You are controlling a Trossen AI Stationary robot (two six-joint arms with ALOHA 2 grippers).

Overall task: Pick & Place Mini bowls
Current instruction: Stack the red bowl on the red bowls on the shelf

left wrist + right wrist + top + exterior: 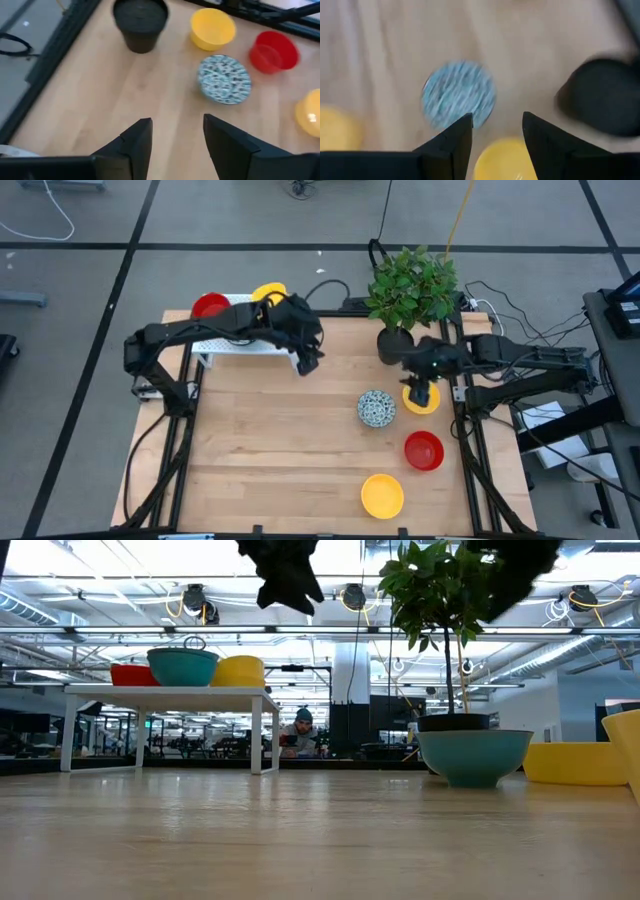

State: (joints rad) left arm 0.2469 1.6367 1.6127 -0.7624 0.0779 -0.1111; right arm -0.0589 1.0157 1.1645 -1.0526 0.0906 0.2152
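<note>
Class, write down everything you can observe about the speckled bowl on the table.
The speckled bowl is small, round and shallow, white with a dense dark blue-green fleck pattern; from table height its outside looks plain teal. It looks glazed, like ceramic. It sits upright on the bare wooden table, near the middle-right, in front of the black plant pot and beside a yellow bowl. It appears to touch only the table; neither end effector holds it.

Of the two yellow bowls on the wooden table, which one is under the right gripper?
The yellow bowl beside the black plant pot: the open right gripper hovers directly over it. The other yellow bowl lies alone at the table's near edge.
</note>
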